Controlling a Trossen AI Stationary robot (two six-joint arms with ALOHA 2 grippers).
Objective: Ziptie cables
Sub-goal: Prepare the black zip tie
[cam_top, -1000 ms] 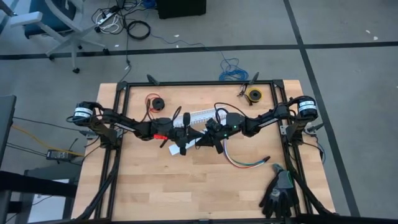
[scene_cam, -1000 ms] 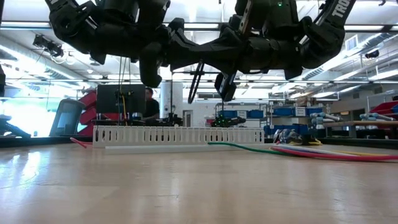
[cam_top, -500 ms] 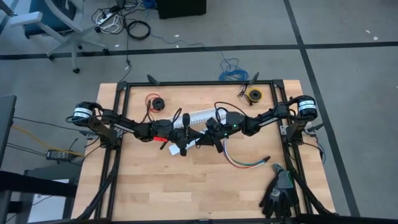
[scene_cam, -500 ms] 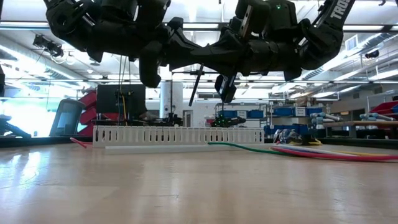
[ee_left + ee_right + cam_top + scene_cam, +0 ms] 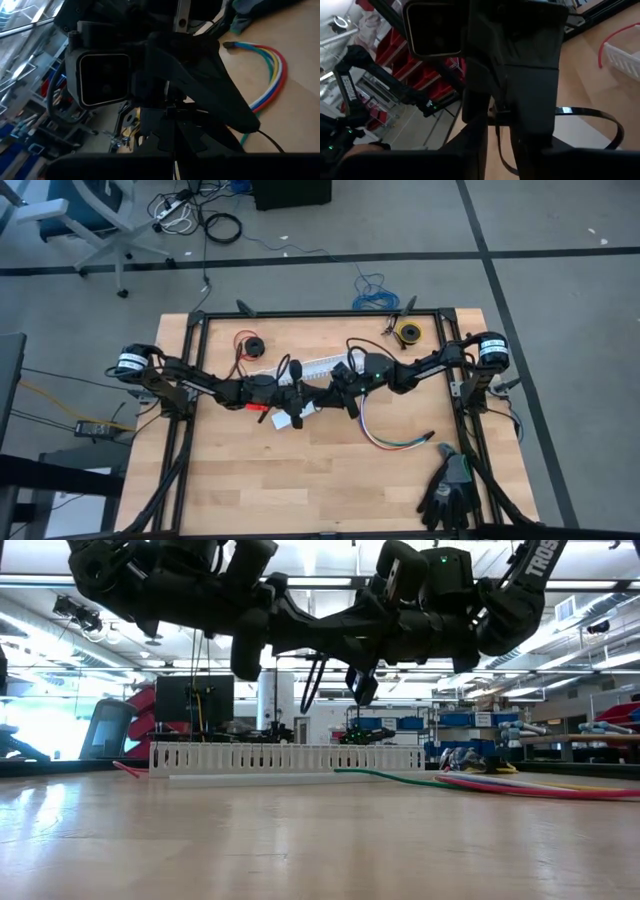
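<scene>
Both grippers meet high above the table's middle, left gripper and right gripper, the left shut on the ziptie, the right opening. The ziptie is a thin dark strip hanging between them as a narrow loop; the right wrist view shows the loop bowing out sideways. The cables, a curved multicoloured bundle, lie flat on the table toward the near right, below and apart from both grippers; they also show in the left wrist view. The white plastic channel lies on the table behind the grippers. My left gripper holds the ziptie near its head, pinched between the fingers, which point toward the table's right; the strip is lifted clear of the table. My right gripper is letting go of the ziptie's strip, coming level from the table's right; its own fingers hide the place of contact.
A red wire on a black spool sits at the far left, a yellow roll at the far right, black gloves at the near right corner. A black frame rims the table. Bare wood lies near the front edge.
The right gripper has drifted slightly toward the far edge while staying close to the left one. The ziptie below them, earlier a single hanging strip, now shows as a narrow two-strand loop.
</scene>
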